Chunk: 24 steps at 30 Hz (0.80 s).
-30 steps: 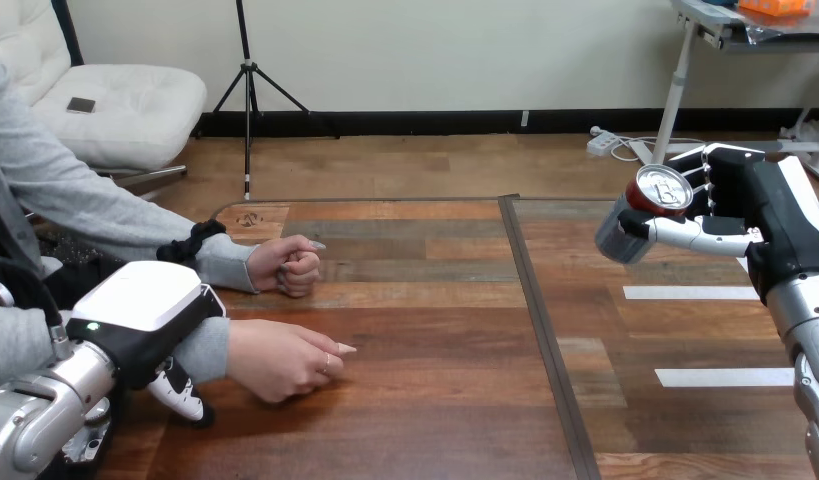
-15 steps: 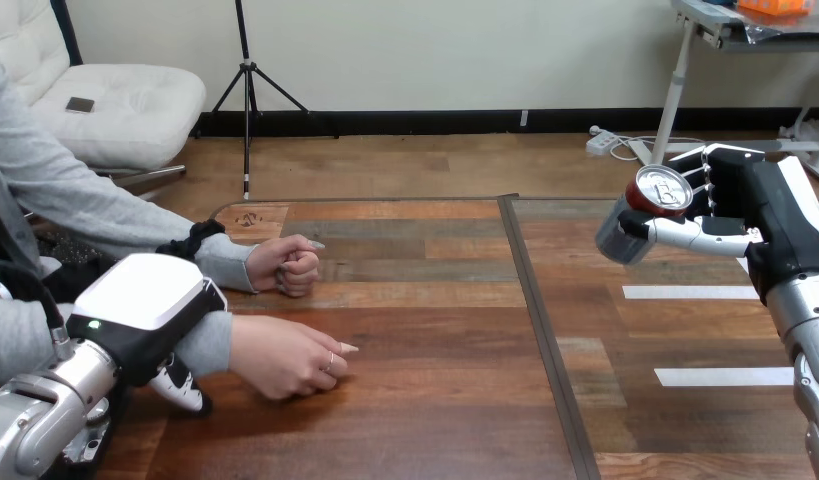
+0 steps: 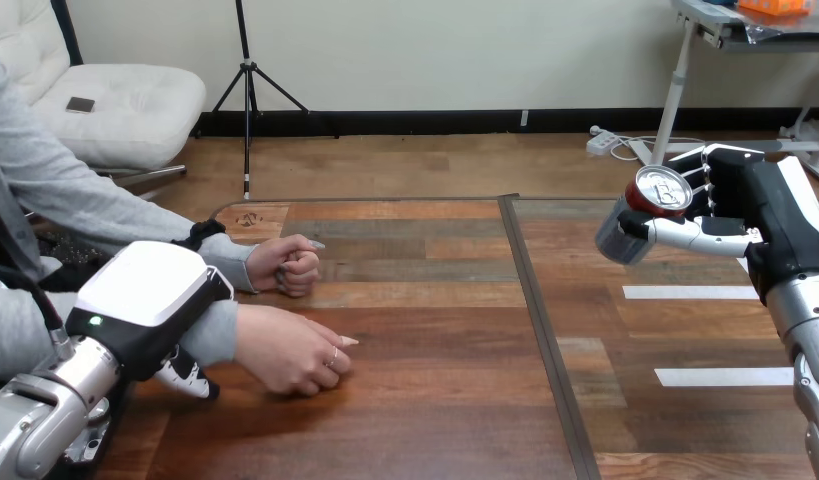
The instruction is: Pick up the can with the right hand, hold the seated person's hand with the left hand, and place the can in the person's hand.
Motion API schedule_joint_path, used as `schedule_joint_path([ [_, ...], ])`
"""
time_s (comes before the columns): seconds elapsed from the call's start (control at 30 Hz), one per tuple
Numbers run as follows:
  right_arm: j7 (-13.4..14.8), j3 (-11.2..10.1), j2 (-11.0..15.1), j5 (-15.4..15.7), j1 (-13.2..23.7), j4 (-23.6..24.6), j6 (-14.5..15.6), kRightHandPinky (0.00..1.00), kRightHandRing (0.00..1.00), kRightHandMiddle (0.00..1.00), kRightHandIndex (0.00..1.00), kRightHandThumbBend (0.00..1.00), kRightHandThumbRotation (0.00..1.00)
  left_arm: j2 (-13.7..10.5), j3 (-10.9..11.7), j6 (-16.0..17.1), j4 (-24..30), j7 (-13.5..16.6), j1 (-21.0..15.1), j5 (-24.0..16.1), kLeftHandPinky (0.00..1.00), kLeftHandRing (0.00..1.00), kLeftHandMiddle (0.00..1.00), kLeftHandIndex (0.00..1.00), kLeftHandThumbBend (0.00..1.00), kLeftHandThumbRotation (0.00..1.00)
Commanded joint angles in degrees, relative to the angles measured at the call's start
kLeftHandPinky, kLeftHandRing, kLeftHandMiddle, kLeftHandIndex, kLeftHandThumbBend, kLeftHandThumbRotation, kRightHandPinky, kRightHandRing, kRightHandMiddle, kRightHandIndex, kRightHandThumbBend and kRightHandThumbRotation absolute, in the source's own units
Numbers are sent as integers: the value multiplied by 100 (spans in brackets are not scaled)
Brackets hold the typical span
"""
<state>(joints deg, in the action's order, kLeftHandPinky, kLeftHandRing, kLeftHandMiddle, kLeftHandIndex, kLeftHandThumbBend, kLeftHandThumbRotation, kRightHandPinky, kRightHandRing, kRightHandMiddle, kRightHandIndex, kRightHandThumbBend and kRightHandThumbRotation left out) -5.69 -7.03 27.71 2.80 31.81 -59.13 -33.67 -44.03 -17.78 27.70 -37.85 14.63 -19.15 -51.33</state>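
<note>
Currently on record, three items.

**Item one: can (image 3: 645, 215).**
- Location: lifted clear of the worktop (image 3: 435, 410) at its right side and clamped in the right hand (image 3: 755, 215). The fingers (image 3: 699, 178) wrap its far side and the thumb (image 3: 685, 233) crosses its near side.
- Attitude: tilted, with the long axis leaning so the lid faces up and toward the camera and the base points down and left.
- Appearance: silver lid with pull tab, red band under the rim, grey body below. No dent is visible.

**Item two: left hand (image 3: 145, 295).**
- Location: near left of the worktop, lying over the wrist of the person's nearer hand (image 3: 290, 350).
- Grip: cannot tell whether it clasps that wrist.

**Item three: person's nearer hand.**
- It rests on the worktop, knuckles up and loosely curled.
- The person's farther hand (image 3: 290, 265), a fist, lies just beyond it.

**Governing relation.** The receiving hand lies well apart from the can, to its left and lower, across the dark strip (image 3: 540, 320) dividing the worktop.

**Judgement.** The coming move calls for a leftward, descending carry by the right hand. The person's palm likely has to turn up and open before the can can be set in it.
</note>
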Motion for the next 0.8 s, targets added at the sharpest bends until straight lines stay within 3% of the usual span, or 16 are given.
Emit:
schedule_joint_path([
  [0.0, 89, -79, 64, -34, 254, 330, -71, 33, 37, 43, 45, 71, 0, -198, 18, 98, 72, 288, -312, 4, 18, 24, 28, 28, 97, 0],
  [0.23, 43, -104, 46, -90, 265, 320, -6, 33, 37, 43, 45, 71, 0, -161, 95, 344, -64, 250, -339, 222, 17, 23, 27, 28, 96, 0],
  [0.37, 59, -90, 56, -61, 261, 306, -51, 33, 37, 43, 45, 71, 0, -96, 223, 537, -160, 11, -325, 626, 16, 23, 26, 27, 97, 0],
  [0.57, 32, -105, 43, -92, 271, 269, -69, 33, 37, 42, 45, 70, 0, -95, 272, 455, -66, -398, -280, 976, 17, 23, 27, 27, 97, 0],
  [0.77, 61, -96, 41, -69, 270, 273, -55, 34, 37, 42, 45, 71, 0, -129, 296, 496, 35, -567, -247, 1131, 19, 25, 29, 29, 99, 0],
])
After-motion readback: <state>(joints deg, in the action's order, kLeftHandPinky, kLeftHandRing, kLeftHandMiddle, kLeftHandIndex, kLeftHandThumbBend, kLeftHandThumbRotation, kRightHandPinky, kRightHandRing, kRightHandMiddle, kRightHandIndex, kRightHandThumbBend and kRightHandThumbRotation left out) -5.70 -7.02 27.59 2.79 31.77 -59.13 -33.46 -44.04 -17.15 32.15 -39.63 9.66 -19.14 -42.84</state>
